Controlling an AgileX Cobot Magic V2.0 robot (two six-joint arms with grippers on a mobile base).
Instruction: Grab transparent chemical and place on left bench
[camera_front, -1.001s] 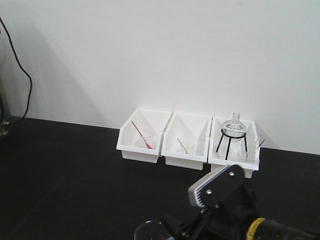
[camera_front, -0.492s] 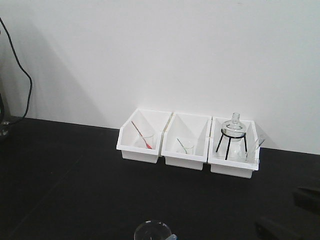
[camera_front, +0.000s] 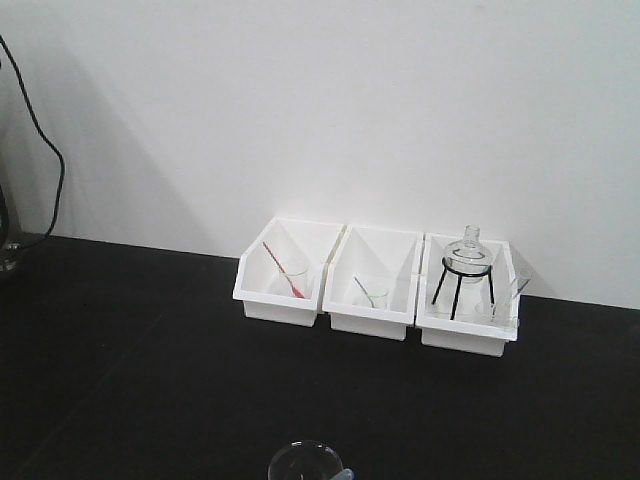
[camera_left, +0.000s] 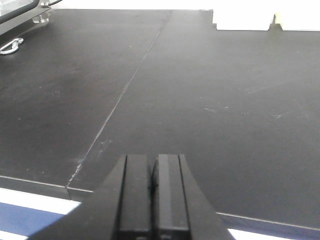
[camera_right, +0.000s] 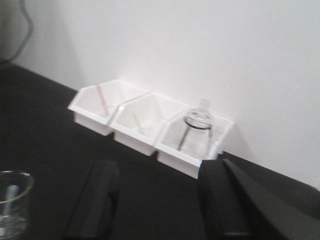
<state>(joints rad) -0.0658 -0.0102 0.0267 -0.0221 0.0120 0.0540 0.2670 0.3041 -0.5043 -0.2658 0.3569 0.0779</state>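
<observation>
The transparent chemical, a small clear glass beaker (camera_front: 305, 464), stands on the black benchtop at the bottom edge of the front view. It also shows at the lower left of the right wrist view (camera_right: 12, 209), with a pale stick-like shape inside. My right gripper (camera_right: 157, 200) is open and empty, above the benchtop to the right of the beaker and apart from it. My left gripper (camera_left: 153, 162) is shut on nothing, low over the near edge of the benchtop. Neither arm shows in the front view. The left bench is in view.
Three white bins (camera_front: 378, 286) stand in a row against the white wall. One holds a little beaker with a red stick (camera_front: 285, 272), one a green-stick beaker (camera_front: 370, 293), one a round flask on a black tripod (camera_front: 466, 270). A seam (camera_left: 122, 95) crosses the benchtop.
My right arm, which stood beside the beaker at the bottom right of the front view, has drawn back out of that view. The beaker has stayed in place.
</observation>
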